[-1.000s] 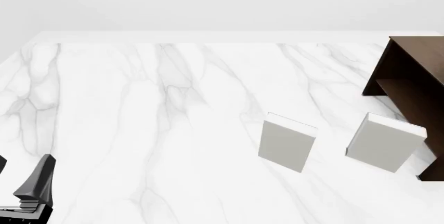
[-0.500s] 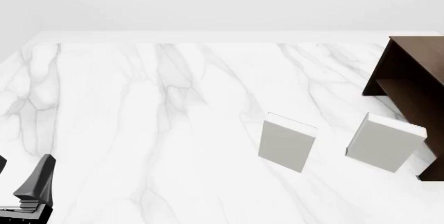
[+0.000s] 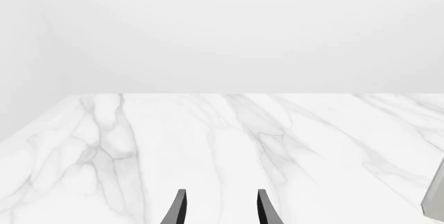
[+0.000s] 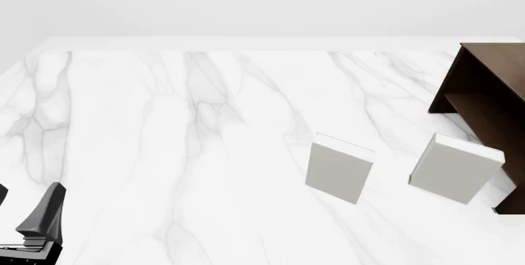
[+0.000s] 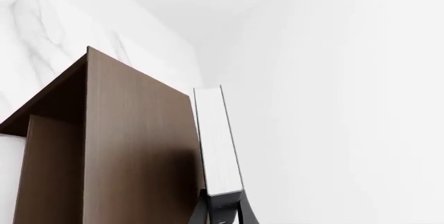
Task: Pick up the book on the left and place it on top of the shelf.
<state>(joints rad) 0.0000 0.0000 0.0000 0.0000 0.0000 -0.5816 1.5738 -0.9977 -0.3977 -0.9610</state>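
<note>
In the right wrist view, the book [image 5: 216, 141], pale grey-white, sits between the dark fingers of my right gripper [image 5: 222, 214], which is shut on it. It lies close along the flat top of the dark brown shelf [image 5: 132, 146] and casts a shadow there; whether they touch I cannot tell. In the front view only the shelf's [image 4: 484, 102] left part shows at the right edge; the book and right gripper are out of that frame. My left gripper [image 4: 33, 228] rests low at the near left, open [image 3: 222, 209] and empty.
Two pale grey-white books stand on the marble table [image 4: 164, 142]: one right of centre [image 4: 338, 168], the other [image 4: 453, 168] just in front of the shelf. An edge of a pale book [image 3: 435, 203] shows in the left wrist view.
</note>
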